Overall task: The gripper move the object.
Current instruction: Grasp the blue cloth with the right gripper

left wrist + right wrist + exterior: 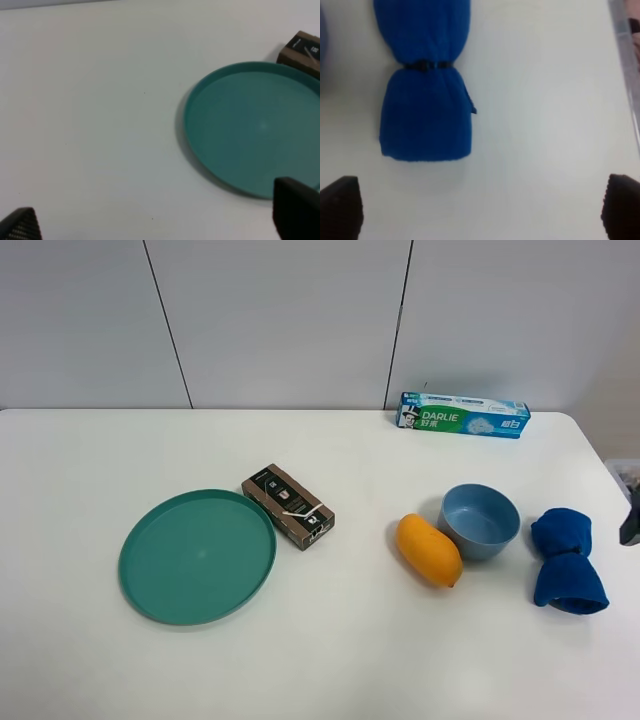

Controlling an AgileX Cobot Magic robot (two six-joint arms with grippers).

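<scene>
Because the blue cloth bundle (425, 100) lies just ahead of the right gripper (480, 210), off-centre toward one fingertip (340, 207), its long axis running straight away, it is the nearer gripper; its jaws stand wide apart, holding nothing.

Object: deep blue soft cloth bundle (567, 560), pinched narrow at the middle like a bow.
Binding: thin dark band (427, 65) round the waist.
Surface: soft and evenly coloured, with both lobes full and rounded.
Pose: lying flat, one lobe towards the back of the table (320, 670), the other towards the front.
Location: far right of the table, just beside the light blue bowl (481, 521).
Contact: untouched and not gripped.
Right gripper (480, 210): black fingers spread wide with nothing between them, hovering over bare table just off one end of the bundle.
</scene>
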